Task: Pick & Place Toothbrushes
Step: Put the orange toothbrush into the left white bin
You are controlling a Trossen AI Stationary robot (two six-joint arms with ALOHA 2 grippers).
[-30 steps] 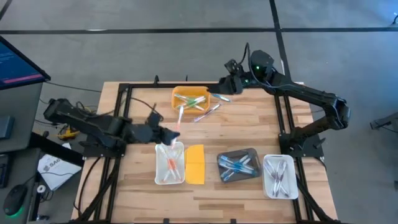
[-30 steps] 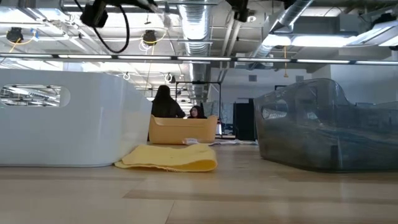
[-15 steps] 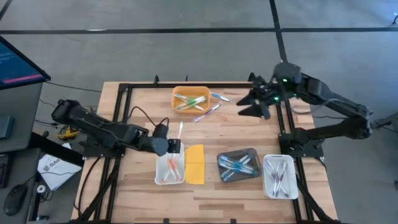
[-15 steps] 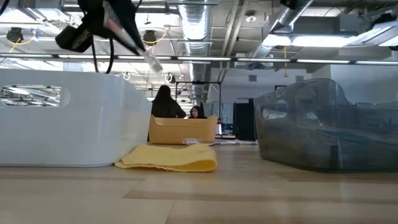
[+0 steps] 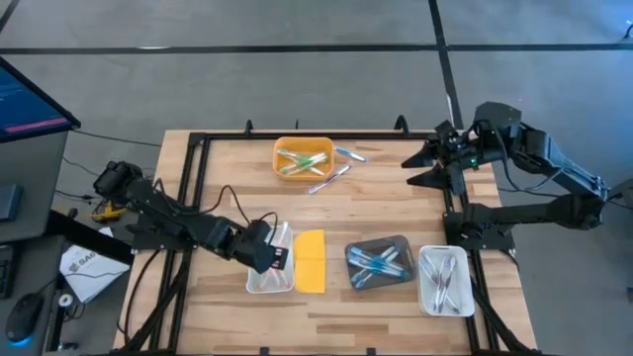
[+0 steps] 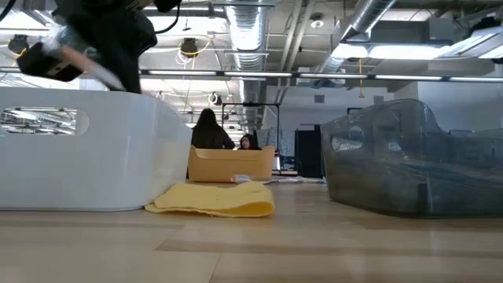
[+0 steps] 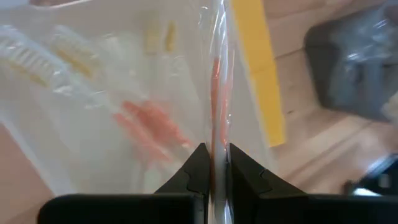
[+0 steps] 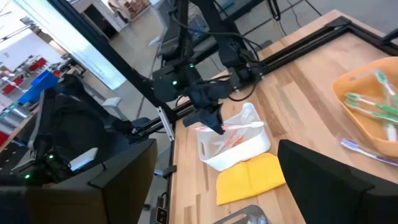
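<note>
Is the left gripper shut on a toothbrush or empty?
Shut on one: the left gripper pinches a wrapped orange toothbrush over the white tray.

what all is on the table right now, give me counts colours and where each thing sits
white tray: one, front left, pink/orange toothbrushes inside
wrapped toothbrush: one, pink/orange, held over the white tray
yellow cloth: one, flat beside the white tray
orange tray: one, back centre, green toothbrushes inside
loose toothbrushes: two or three, beside the orange tray
grey tray: one, front, blue toothbrushes inside
clear tray: one, front right
left gripper: shut on the wrapped toothbrush
right gripper: open, back right edge
</note>
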